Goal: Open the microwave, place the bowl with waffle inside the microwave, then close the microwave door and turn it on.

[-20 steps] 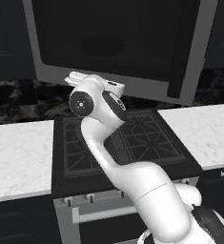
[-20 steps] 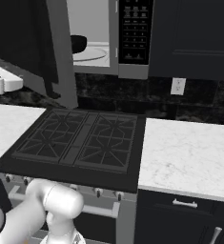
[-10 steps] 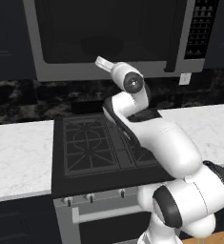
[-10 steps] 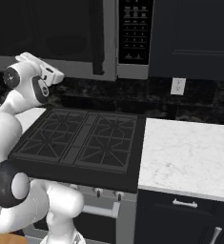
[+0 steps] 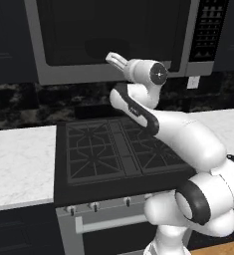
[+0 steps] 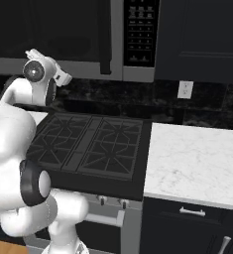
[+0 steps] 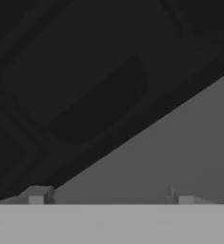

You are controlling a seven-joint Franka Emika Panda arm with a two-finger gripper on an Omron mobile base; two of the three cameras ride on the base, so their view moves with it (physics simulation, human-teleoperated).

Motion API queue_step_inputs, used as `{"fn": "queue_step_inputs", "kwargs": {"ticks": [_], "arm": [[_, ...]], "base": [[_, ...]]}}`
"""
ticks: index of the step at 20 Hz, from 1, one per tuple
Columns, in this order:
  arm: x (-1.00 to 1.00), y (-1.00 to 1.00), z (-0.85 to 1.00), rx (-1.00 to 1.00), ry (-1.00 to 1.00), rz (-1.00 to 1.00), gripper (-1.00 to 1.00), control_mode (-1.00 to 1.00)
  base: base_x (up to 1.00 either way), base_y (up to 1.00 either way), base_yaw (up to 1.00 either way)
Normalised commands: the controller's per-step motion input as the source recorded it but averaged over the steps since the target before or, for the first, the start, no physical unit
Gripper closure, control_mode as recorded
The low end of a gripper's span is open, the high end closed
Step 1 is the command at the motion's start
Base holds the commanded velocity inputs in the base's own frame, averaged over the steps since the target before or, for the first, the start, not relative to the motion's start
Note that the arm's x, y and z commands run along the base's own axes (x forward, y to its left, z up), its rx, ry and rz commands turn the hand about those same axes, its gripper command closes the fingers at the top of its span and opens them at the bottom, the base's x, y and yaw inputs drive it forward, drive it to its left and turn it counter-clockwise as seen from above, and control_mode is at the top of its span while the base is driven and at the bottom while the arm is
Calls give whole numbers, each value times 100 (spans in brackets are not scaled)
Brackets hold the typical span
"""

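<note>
Left base view: white counter [image 5: 19, 164] at far left, then the black gas stove [image 5: 113, 149], with the microwave [image 5: 113, 40] above, its door [image 5: 108, 35] closed flush. A dim dark rounded shape, perhaps the bowl [image 5: 106, 49], shows behind the glass. The gripper [image 5: 114, 59] sits just before the door's lower frame; in the hand view its fingertips [image 7: 36, 196] stand wide apart, holding nothing. The keypad strip [image 5: 208, 30] lies rightmost.

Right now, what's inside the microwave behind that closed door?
Through the microwave door's dark glass, the left base view shows a dim rounded dark shape that looks like the bowl. The glass is too dark to show any waffle or the rest of the cavity.
</note>
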Motion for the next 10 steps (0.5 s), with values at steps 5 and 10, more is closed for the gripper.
{"fn": "queue_step_inputs", "kwargs": {"ticks": [5,10], "arm": [[-100,-38,19,7,-12,-5,-100,-100],[-100,-93,55,17,-14,-21,-100,-100]], "base": [[0,0,0],[0,0,0]]}}
